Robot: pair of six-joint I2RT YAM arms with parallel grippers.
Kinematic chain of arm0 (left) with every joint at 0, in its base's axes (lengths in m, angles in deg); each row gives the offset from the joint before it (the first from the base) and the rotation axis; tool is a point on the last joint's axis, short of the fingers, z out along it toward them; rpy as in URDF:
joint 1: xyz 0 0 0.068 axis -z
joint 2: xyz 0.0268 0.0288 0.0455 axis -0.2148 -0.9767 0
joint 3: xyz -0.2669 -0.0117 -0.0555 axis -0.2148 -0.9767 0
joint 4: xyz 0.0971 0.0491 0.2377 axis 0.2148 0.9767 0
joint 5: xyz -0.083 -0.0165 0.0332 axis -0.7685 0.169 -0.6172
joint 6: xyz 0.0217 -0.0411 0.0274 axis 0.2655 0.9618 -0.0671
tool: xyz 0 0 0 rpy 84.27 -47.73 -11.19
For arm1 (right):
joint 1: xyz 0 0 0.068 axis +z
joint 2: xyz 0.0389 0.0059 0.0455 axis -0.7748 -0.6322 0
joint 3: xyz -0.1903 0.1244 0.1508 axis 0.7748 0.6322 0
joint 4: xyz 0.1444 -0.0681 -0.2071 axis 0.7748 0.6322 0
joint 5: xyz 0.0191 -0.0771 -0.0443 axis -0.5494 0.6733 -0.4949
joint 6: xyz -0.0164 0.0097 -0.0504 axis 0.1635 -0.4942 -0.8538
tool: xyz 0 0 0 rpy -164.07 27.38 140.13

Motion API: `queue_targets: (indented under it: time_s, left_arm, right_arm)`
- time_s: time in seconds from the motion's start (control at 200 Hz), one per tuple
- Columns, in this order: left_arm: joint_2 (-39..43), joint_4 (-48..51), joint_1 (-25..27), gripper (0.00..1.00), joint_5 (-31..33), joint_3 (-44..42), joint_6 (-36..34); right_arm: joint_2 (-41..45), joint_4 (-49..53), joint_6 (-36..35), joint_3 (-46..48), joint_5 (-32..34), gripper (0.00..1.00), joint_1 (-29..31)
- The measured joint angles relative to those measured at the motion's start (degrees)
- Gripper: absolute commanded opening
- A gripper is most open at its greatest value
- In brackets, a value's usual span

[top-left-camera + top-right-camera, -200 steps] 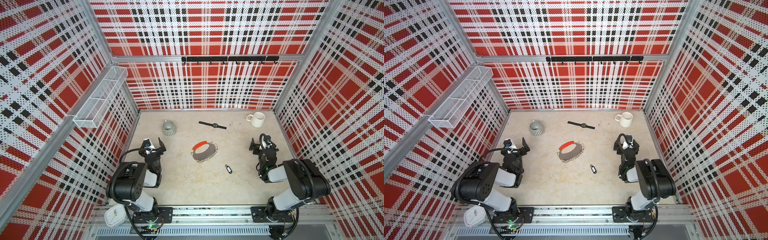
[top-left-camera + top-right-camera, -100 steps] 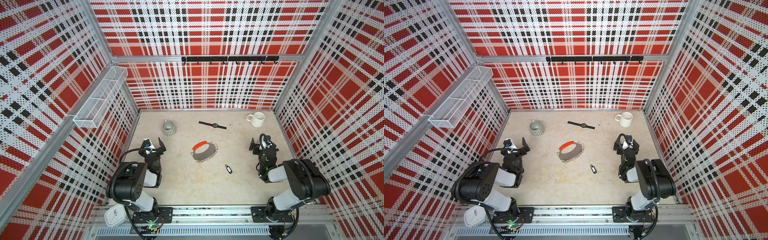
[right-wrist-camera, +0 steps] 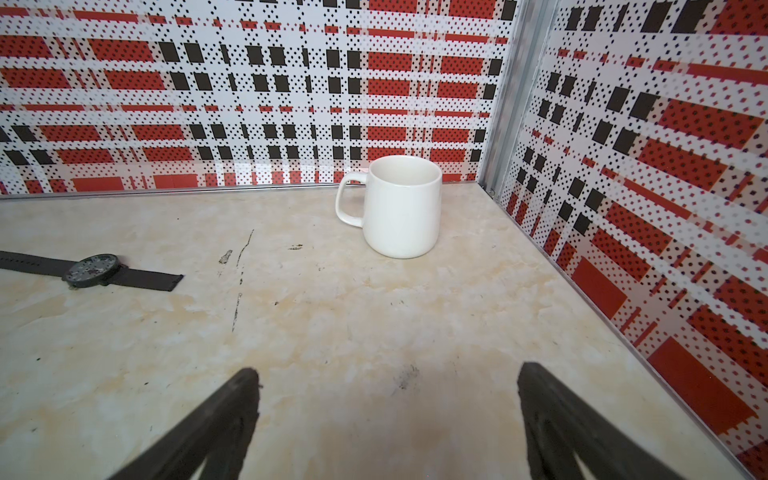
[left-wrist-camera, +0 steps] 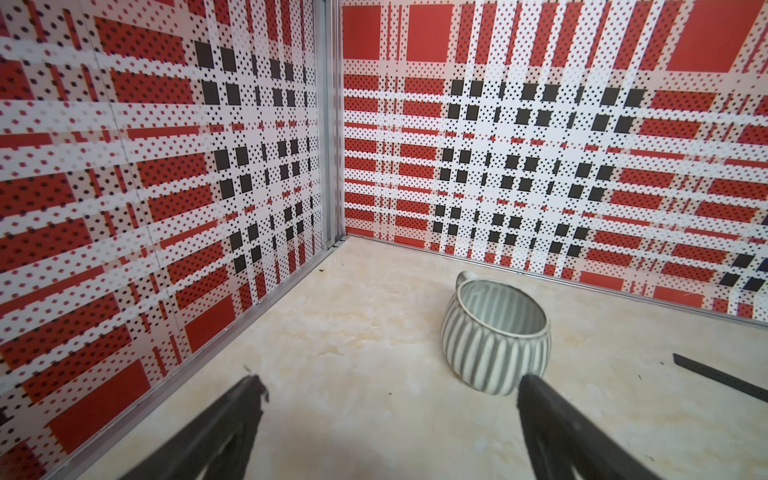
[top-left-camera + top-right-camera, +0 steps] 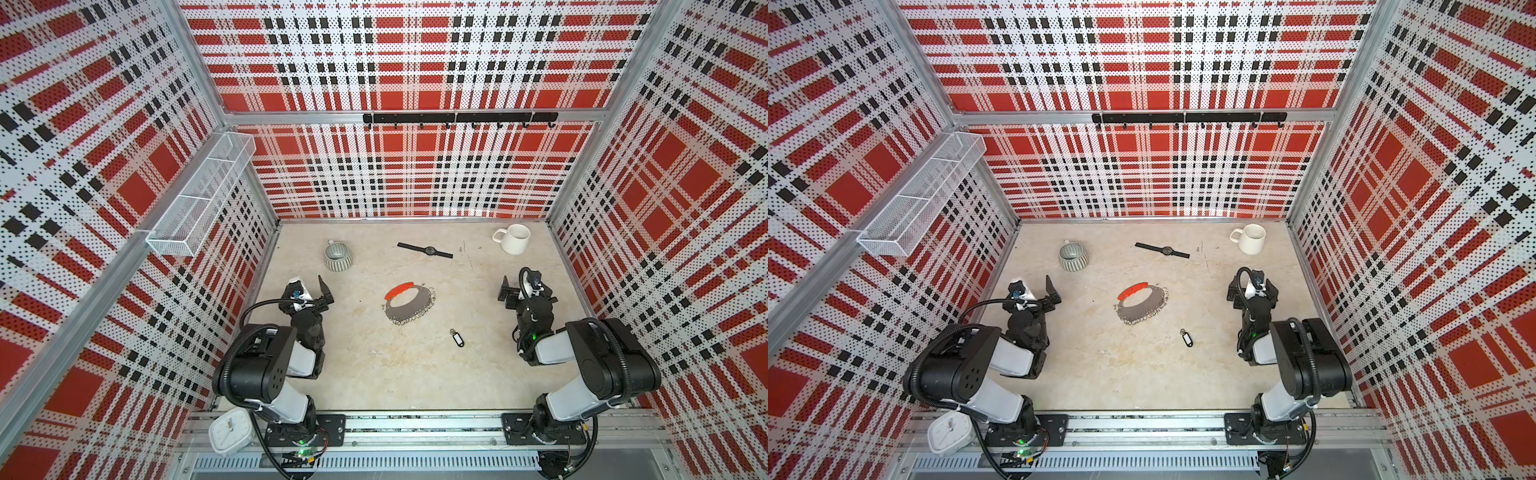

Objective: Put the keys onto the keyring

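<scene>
On the left of the table (image 5: pixel 374 374), we see the left gripper (image 4: pixel 390 384) with its jaws spread wide and nothing between them, a striped cup (image 5: pixel 338 255) just beyond. In the middle, the keyring (image 5: pixel 409 305) lies flat, a black watch (image 5: pixel 428 250) behind it. The keys (image 5: pixel 457 338) sit near it on the table, not touching, off to its right. Over on the right, the right gripper (image 3: pixel 388 374) gapes empty too, facing a white mug (image 5: pixel 514 239).
</scene>
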Motion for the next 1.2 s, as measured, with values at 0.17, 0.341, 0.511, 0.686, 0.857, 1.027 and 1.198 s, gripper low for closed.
queue_targets:
  time_s: [0.17, 0.341, 0.511, 0.686, 0.857, 1.027, 1.198]
  left_arm:
    - [4.0, 0.2, 6.4, 0.98, 7.4, -3.9, -4.7]
    - [19.6, 0.5, 21.8, 0.98, 10.9, -2.2, -13.9]
    - [33.3, 12.8, 29.2, 0.98, 9.7, 3.2, -12.3]
    - [41.7, 37.3, 30.1, 0.98, 10.0, 11.4, 3.7]
    - [48.8, 60.1, 25.2, 0.98, 8.3, 15.4, 20.5]
    - [55.2, 69.8, 13.4, 0.98, -2.7, 15.0, 31.5]
    - [54.3, 72.3, 13.3, 0.98, -7.8, 14.9, 36.0]
  right_arm:
    - [2.9, 0.9, -0.7, 0.9, 4.1, 1.00, 1.9]
    - [12.1, 9.7, -2.1, -2.1, 9.9, 1.00, 6.4]
    - [17.0, 32.7, 6.0, -16.6, 13.3, 1.00, 7.4]
    - [12.7, 53.9, 18.7, -28.2, 14.7, 1.00, 6.1]
    - [12.1, 59.1, 21.9, -23.2, 6.5, 1.00, 6.5]
    - [20.0, 54.9, 22.2, -14.2, 1.5, 1.00, 11.1]
    - [25.5, 46.3, 24.8, -9.0, 0.3, 1.00, 12.0]
